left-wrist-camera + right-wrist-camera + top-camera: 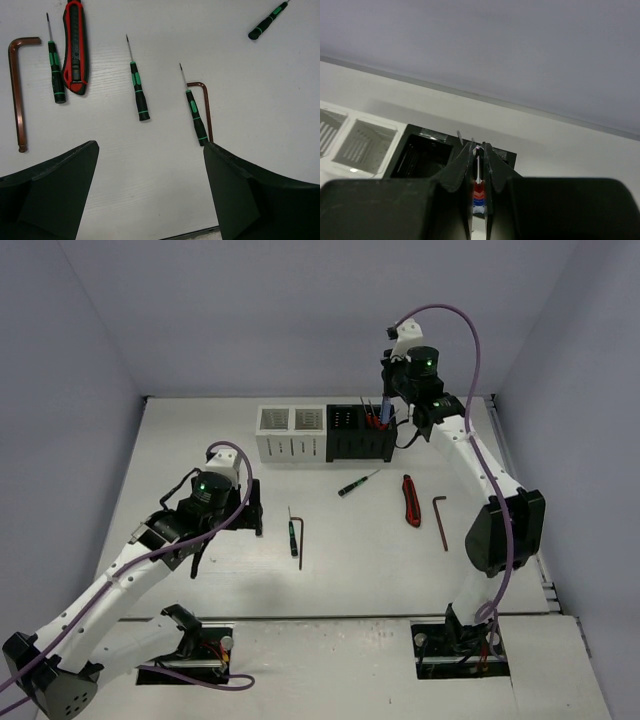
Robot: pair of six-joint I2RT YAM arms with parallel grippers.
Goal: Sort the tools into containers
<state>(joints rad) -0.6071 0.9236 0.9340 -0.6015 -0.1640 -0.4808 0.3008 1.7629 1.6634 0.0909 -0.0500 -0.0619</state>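
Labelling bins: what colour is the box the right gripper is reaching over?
Black. The box shows best in the top view, below the right gripper.

High overview, two wrist close-ups (table (380, 560) shared)

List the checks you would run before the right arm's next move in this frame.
1. Grasp: right gripper shut on the red-and-blue screwdriver: ok.
2. Position: right gripper over the right compartment of the black container: ok in the top view.
3. Screwdriver tip already inside that compartment: cannot tell.
4. Other arm clear: left gripper open, holding nothing, away from the black container: ok.
5. Sorting finished: not ok; green screwdriver, red utility knife and hex key lie unsorted.
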